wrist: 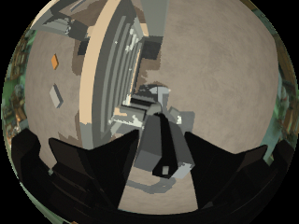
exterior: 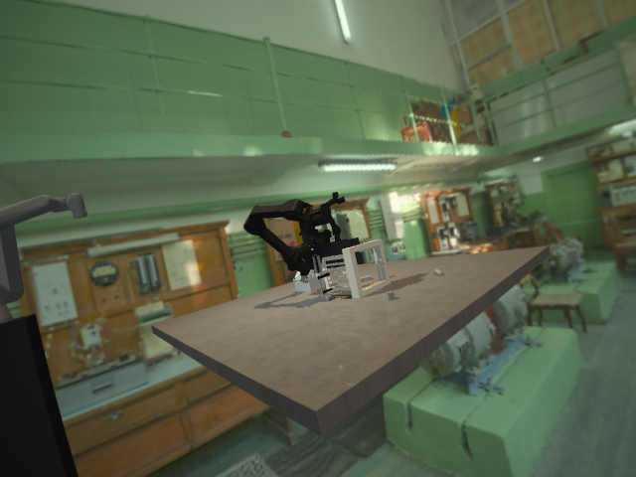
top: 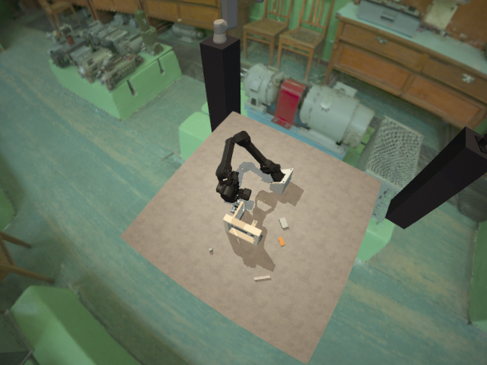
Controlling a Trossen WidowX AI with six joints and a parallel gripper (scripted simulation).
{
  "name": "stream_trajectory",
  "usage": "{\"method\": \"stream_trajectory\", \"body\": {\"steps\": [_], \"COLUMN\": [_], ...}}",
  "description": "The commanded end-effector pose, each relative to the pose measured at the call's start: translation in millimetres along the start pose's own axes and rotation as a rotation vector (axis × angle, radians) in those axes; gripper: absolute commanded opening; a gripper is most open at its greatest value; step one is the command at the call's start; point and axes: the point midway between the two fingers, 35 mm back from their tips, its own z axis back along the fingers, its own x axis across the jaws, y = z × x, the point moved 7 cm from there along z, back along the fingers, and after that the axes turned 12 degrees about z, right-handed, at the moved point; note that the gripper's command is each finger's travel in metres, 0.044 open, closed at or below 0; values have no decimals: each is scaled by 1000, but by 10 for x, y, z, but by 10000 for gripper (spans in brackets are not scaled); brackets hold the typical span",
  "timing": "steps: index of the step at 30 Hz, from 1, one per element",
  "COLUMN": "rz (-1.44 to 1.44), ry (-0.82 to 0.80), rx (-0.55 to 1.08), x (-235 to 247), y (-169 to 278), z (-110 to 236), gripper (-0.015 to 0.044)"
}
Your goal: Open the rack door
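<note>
The rack frame [top: 242, 223] [exterior: 351, 274] stands upright on the table. Its slatted door [top: 238, 211] [wrist: 87, 93] stands swung well out from the frame, at roughly a right angle; the exact angle cannot be read. The grey upright handle [wrist: 151, 147] is at the door's free end, turned relative to the door panel. My gripper [wrist: 163, 134] is open, with its black fingers on either side of the handle and the handle still between them. Small gaps seem to show beside it. The arm hides most of the handle in the top and exterior views.
A pale mount stands under the arm's base. A grey block [top: 283, 223] [wrist: 55, 95] and an orange block [top: 281, 241] [wrist: 55, 62] lie beside the frame. A small grey cylinder [top: 211, 249] [exterior: 391, 296] and a pale stick [top: 262, 277] lie in front.
</note>
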Motion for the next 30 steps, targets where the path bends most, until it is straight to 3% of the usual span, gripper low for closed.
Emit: {"method": "stream_trajectory", "body": {"steps": [1,30], "rz": [6,28], "ry": [0,15], "rx": [-1,-65], "x": [-2,15], "y": [0,48], "z": [4,535], "gripper": [286,286]}}
